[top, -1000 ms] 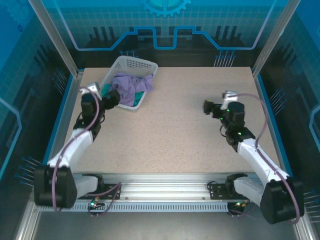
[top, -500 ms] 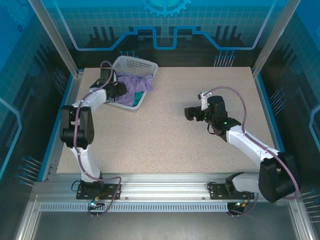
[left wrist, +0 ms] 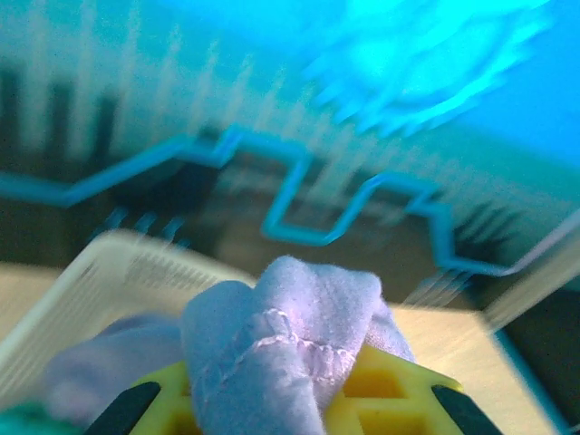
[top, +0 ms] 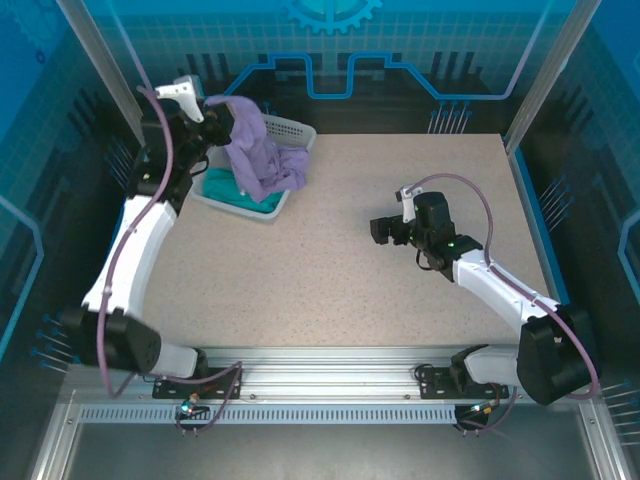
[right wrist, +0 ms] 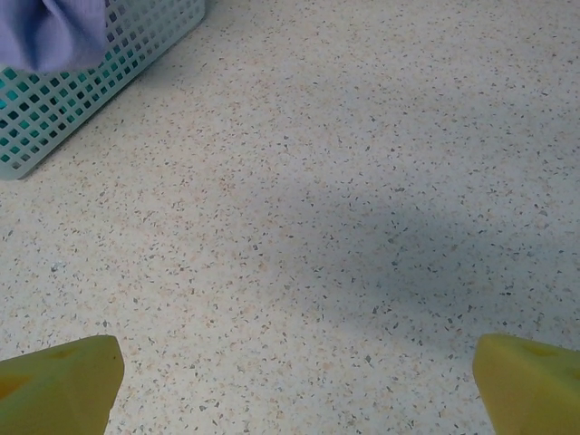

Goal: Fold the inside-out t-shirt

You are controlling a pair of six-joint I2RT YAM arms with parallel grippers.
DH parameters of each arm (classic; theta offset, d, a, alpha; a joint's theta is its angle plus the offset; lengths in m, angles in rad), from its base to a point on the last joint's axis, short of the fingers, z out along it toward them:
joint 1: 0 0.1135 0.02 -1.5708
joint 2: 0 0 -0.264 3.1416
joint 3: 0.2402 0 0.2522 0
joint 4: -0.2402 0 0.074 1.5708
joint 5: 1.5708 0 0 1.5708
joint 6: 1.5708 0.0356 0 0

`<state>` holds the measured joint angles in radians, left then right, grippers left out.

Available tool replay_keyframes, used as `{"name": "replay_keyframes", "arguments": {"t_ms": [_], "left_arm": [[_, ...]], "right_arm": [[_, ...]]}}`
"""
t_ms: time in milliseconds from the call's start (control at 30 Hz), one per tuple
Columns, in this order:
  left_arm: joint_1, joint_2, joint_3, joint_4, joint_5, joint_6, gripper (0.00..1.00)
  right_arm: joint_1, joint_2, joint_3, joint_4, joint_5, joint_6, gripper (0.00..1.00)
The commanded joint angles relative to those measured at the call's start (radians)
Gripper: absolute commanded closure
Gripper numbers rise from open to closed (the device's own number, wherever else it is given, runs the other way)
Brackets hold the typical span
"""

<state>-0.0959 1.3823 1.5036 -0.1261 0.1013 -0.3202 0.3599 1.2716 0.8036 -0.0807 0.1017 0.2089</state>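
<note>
Top external view, from the near edge: the right arm (top: 490, 285) reaches forward and toward the middle of the surface (top: 330, 300). The right gripper (top: 380, 230) hangs low over a bare part of it, well apart from any cloth. Right wrist view has its two yellow fingertips (right wrist: 56, 385) in the lower corners with a wide space between them, so this gripper is spread and holds nothing. Below it lies the speckled surface with a soft shadow across it.

Further away, on the left side, the left arm (top: 130, 260) stretches up toward the far left corner. The left gripper (top: 208, 108) is raised above the left end of the white basket (top: 290, 128), which stands at the far left of the surface. This gripper is pinching the inside-out t-shirt (top: 255, 150) by a bunched fold. The purple cloth hangs down from the grip in a loose strip. Its lower part is partly in the basket and lies over the basket's right rim. Under it, at the near end of the basket, lies a teal garment (top: 235, 190).

Left wrist view is blurred, but a stitched seam of the purple cloth is pressed between the yellow fingers (left wrist: 381, 390). The basket rim is just behind it on the left.
</note>
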Motion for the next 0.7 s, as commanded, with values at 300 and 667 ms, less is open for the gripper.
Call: {"name": "replay_keyframes", "arguments": {"t_ms": [300, 667], "left_arm": [[-0.423, 0.272, 0.499, -0.054, 0.199, 0.047, 0.83], [-0.497, 0.454, 0.614, -0.064, 0.251, 0.005, 0.82]], "right_arm": [[-0.14, -0.17, 0.168, -0.249, 0.061, 0.022, 0.0], [-0.276, -0.376, 0.12, -0.33, 0.113, 0.047, 0.0]]}}
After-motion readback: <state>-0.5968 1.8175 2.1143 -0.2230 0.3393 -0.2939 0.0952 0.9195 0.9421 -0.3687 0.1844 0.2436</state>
